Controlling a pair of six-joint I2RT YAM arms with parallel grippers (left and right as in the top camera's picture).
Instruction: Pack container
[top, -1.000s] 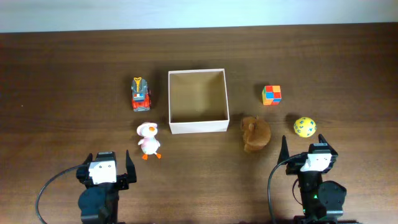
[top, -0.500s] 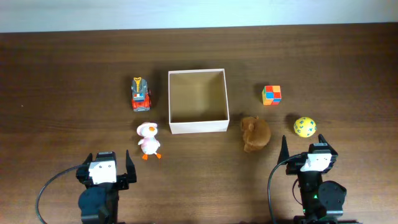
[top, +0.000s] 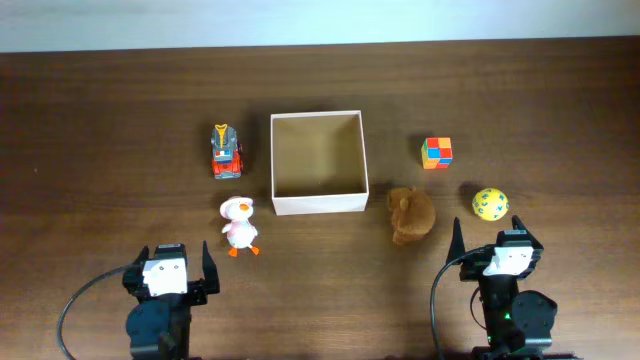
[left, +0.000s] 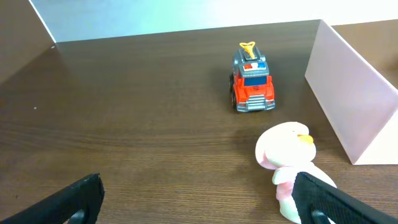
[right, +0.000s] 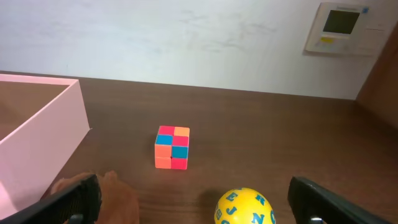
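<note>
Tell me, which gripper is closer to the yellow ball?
Right. The right gripper sits just short of the yellow ball, almost in line with it. The left gripper is far off to the side, near the toy duck.

- A red and grey toy truck (top: 227, 150) is seen upright on the dark wooden table (top: 100, 130).
- A white plush duck (top: 238, 224) is laid near the truck, apart from it.
- A brown plush toy (top: 410, 214) is placed near a yellow lettered ball (top: 490, 203).
- A multicoloured cube (top: 436, 153) is set farther back, touching neither.
</note>
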